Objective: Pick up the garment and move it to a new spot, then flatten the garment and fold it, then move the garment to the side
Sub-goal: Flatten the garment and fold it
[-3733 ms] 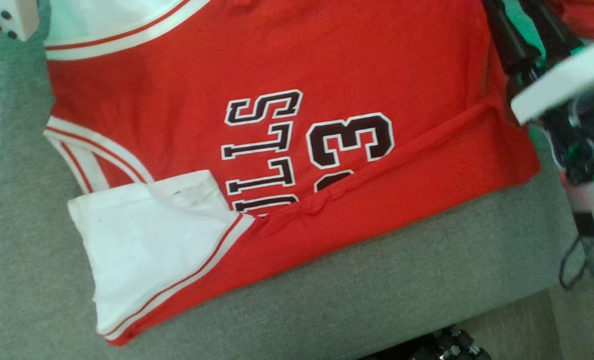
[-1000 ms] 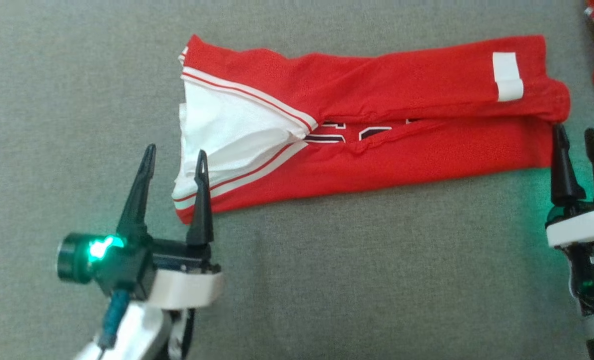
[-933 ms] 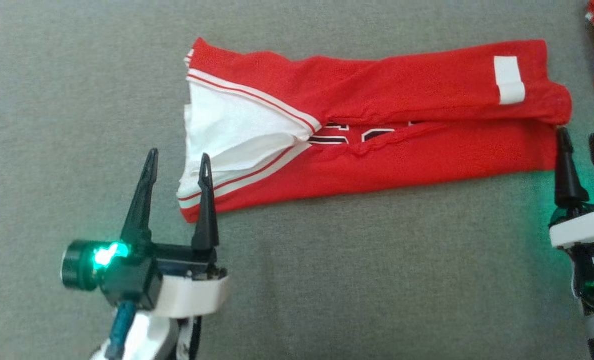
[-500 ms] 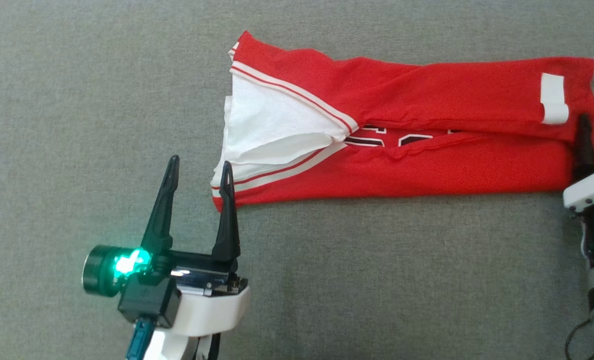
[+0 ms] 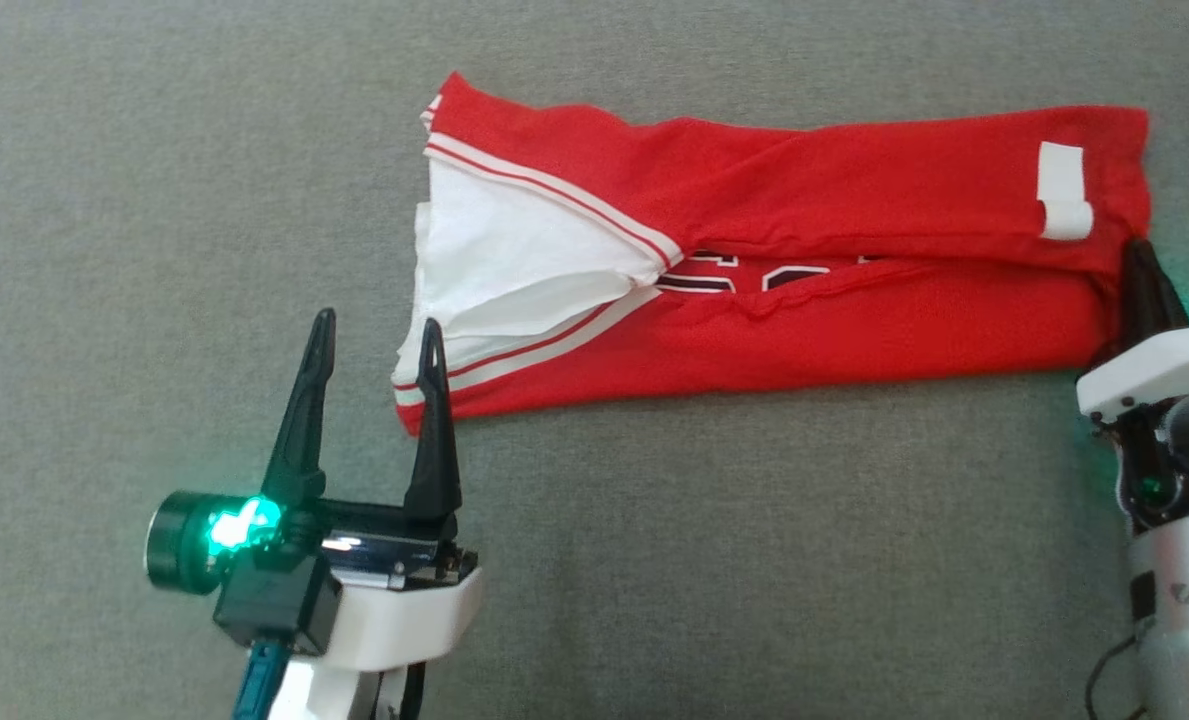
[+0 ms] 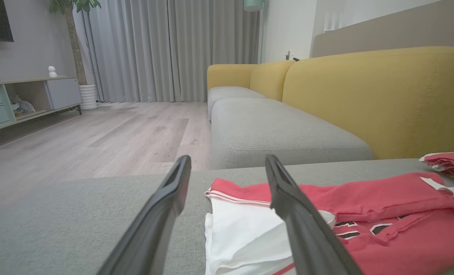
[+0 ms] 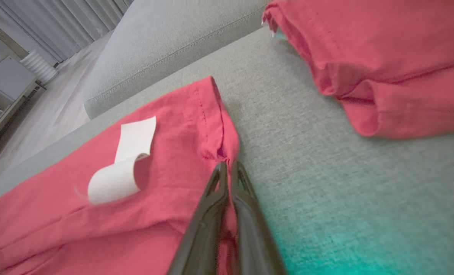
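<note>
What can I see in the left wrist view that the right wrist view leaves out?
Left wrist view's extras: the left gripper, open, near the white end of the red jersey, the black lettering on it, and a yellow sofa back.
Right wrist view's extra: the right gripper, shut on the jersey's corner.
Shared: the jersey, its curled white tag, a second red garment and the grey cushion they lie on.
</note>
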{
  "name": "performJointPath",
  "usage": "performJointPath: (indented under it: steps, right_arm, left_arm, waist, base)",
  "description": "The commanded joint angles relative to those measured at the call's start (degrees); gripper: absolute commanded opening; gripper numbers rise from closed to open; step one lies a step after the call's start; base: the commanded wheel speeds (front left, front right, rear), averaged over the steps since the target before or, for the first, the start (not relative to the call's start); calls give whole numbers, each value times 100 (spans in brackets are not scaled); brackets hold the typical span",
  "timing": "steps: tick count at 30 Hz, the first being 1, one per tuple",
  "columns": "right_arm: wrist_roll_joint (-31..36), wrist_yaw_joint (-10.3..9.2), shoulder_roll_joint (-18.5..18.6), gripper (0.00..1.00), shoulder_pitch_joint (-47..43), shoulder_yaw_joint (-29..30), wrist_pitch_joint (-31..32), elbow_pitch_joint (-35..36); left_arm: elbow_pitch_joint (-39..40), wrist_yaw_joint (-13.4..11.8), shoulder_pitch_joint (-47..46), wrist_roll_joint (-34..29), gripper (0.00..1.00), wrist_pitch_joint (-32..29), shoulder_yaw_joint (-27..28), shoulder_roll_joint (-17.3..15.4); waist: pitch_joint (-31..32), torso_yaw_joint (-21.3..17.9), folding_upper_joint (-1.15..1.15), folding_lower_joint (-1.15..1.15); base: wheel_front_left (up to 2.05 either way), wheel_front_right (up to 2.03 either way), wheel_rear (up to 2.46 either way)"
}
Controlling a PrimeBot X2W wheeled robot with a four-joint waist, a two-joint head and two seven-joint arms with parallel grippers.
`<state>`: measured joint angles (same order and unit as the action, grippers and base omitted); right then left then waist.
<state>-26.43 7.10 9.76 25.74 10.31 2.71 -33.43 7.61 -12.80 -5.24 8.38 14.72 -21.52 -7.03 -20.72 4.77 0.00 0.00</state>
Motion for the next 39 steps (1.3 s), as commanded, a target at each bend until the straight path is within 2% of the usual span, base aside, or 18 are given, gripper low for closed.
performJointPath:
  steps: [1,5,7,12,16,17,21,24,29,32,36,37,38,39]
  right_arm:
    - [-71,39,45,0,-75,-123,-50,257]
    - [-190,39,286,0,-96,-87,-36,568]
    - [-271,39,607,0,-70,37,79,851]
    - [-857,39,909,0,71,228,577,1703]
    - [-1395,39,781,0,109,146,1166,2788]
    - [-1395,39,781,0,109,146,1166,2788]
    - [-1718,39,325,0,72,-205,1667,3786]
    - [-1669,39,-74,0,77,-687,1916,4238]
    - [-1537,39,-592,0,191,-1778,2074,4131]
    - [-1523,39,-675,0,245,-2395,1933,3671]
    - [-2021,39,-685,0,286,-3182,1414,2831]
    - [-2134,39,-686,5,307,-3374,1296,2622]
    - [-2312,39,-686,27,316,-3558,1196,2444]
    - [-2526,39,-686,100,320,-3698,1077,2293]
  left_arm:
    - [190,41,21,-76,100,28,251,29]
    - [180,158,39,-172,100,28,381,88]
    - [170,226,47,-231,100,28,471,123]
    - [131,322,95,-285,100,28,583,183]
    - [95,409,122,-294,100,28,641,231]
    - [95,409,122,-294,100,28,641,231]
    - [55,477,133,-293,100,28,679,284]
    - [27,523,147,-295,100,28,687,318]
    - [-28,584,123,-299,100,28,680,361]
    - [-77,620,100,-291,100,28,635,381]
    - [-141,624,97,-243,100,28,560,400]
    - [-156,626,100,-227,100,28,540,403]
    - [-170,625,99,-208,100,28,530,406]
    - [-183,625,100,-193,100,28,520,408]
  waist:
    - [-1,-65,0,0]
    - [-3,-169,0,0]
    - [-1,-225,0,0]
    - [67,-293,0,0]
    - [143,-284,0,0]
    - [143,-284,0,0]
    - [196,-224,0,0]
    - [217,-155,0,0]
    - [221,40,0,0]
    - [209,218,0,0]
    - [214,501,0,0]
    - [218,565,0,0]
    - [222,621,0,0]
    - [237,666,0,0]
  base:
    - [0,0,0]
    - [0,0,0]
    - [0,0,0]
    - [0,0,0]
    - [0,0,0]
    - [0,0,0]
    - [0,0,0]
    - [0,0,0]
    - [0,0,0]
    - [0,0,0]
    - [0,0,0]
    - [0,0,0]
    - [0,0,0]
    - [0,0,0]
